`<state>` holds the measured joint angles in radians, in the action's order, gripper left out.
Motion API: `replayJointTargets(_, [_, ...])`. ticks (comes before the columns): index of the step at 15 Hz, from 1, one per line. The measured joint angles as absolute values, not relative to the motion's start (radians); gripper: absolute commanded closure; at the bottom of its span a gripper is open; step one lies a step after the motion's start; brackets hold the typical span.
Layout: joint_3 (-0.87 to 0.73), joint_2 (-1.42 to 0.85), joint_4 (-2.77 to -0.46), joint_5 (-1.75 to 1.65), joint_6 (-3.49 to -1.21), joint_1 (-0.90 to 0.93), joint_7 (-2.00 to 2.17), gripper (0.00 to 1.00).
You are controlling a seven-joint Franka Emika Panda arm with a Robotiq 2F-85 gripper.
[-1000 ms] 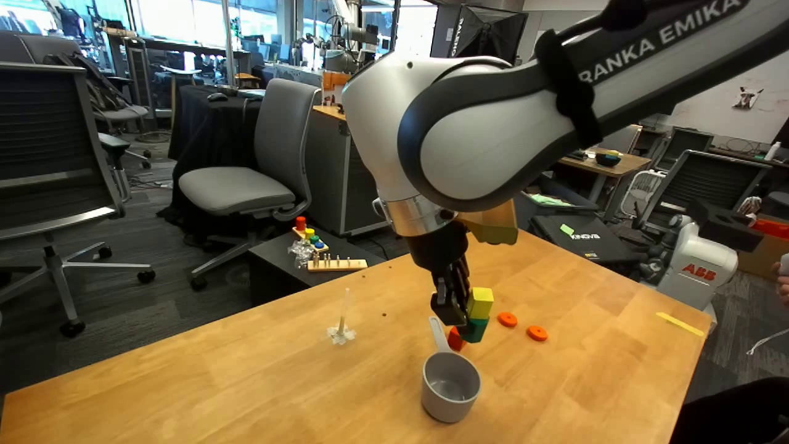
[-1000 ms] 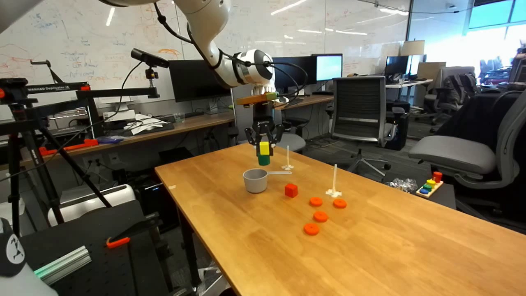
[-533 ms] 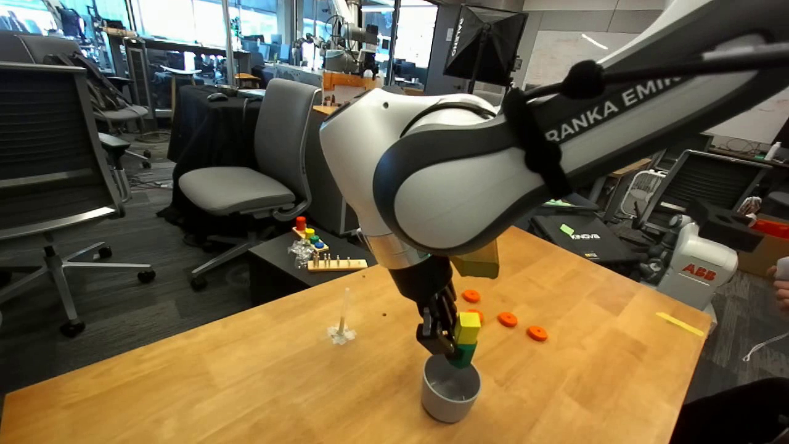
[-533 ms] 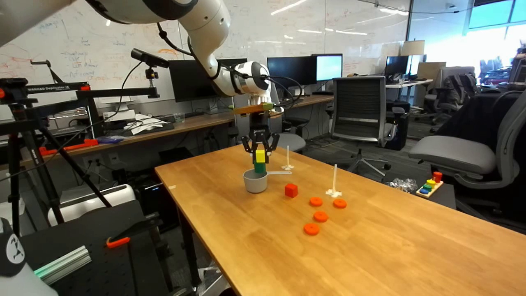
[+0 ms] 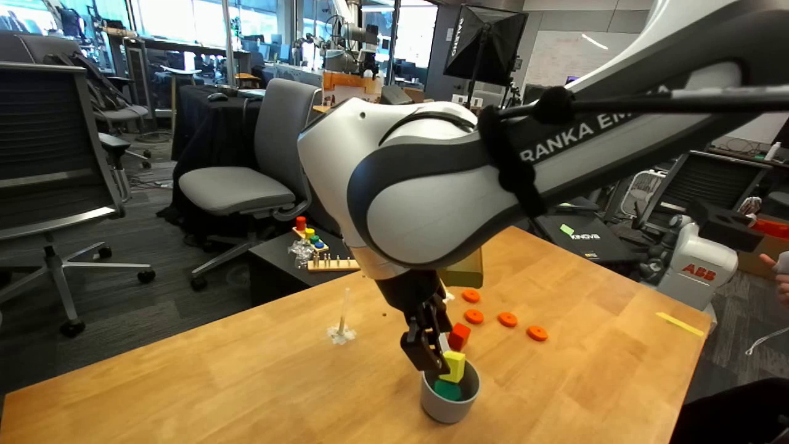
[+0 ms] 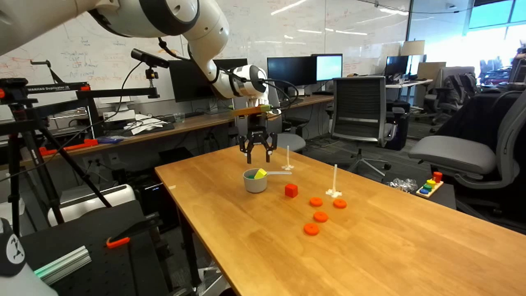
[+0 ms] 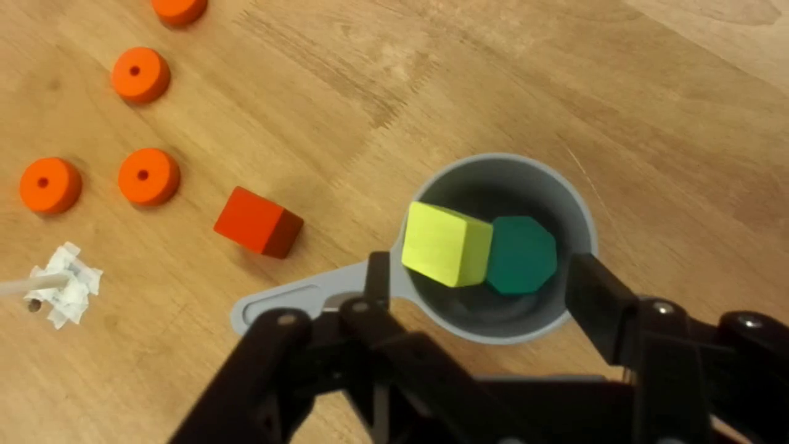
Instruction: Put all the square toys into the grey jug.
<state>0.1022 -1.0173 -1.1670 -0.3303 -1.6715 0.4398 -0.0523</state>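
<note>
The grey jug (image 6: pixel 255 186) stands upright on the table, its handle toward the red cube in the wrist view. Inside it lie a green block (image 7: pixel 523 254) with an eight-sided face and a yellow block (image 7: pixel 444 246). The yellow block is tilted, touching the green one and resting high by the handle side of the rim. A red cube (image 6: pixel 291 190) sits on the table beside the jug, apart from it. My gripper (image 6: pixel 258 160) is open and empty just above the jug. In the wrist view its fingers (image 7: pixel 481 265) stand wide apart over the jug.
Several flat orange discs (image 6: pixel 320 216) lie on the table beyond the red cube. Two thin upright pegs (image 6: pixel 335 181) are taped to the table, one near the jug's handle. A side table off the edge holds a wooden peg board (image 5: pixel 333 265).
The gripper came down over the jug holding the yellow block stacked on the green one. It has opened; both blocks are now in the jug and the yellow one has tipped.
</note>
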Motion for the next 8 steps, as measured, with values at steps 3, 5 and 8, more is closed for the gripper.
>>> replayJointTargets(3, [0.102,-1.021,-1.147,-0.330,-1.653,0.441,-0.052,0.00])
replayJointTargets(5, [0.100,-1.021,-1.139,-0.330,-1.645,0.441,-0.052,0.00])
replayJointTargets(8, [0.083,-1.015,-1.137,-0.331,-1.638,0.438,-0.046,0.00])
